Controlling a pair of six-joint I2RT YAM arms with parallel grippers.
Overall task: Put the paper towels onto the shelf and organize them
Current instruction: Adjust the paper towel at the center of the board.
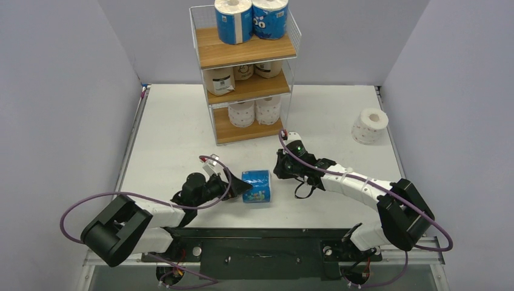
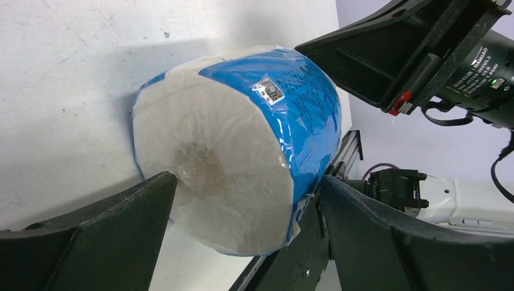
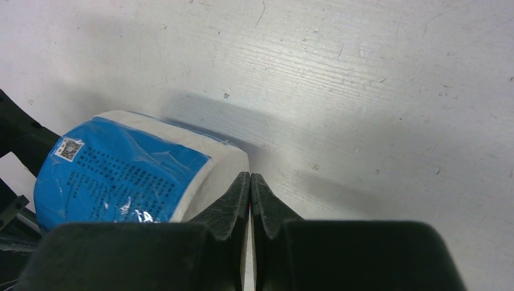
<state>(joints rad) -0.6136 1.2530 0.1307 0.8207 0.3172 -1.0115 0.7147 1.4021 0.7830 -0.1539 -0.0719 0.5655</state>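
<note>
The top camera looks down from above and behind the arm bases, taking in the whole table (image 1: 182,121) as far as the shelf (image 1: 242,53). The left wrist camera sits low behind the left fingers (image 2: 91,242), facing right, very near the blue roll (image 2: 242,151). The right wrist camera looks steeply down past the right fingers (image 3: 224,212) at close range. All three views share that roll.

1. The left arm (image 1: 151,213) lies low across the lower left of the overhead view, reaching right toward centre.
2. The left gripper (image 1: 241,185) has its jaws spread wide.
3. The right arm (image 1: 363,187) stretches from lower right up-left toward centre.
4. The right gripper (image 3: 250,182) is closed tight, tips pressed together at the bottom centre of its wrist view.
</note>
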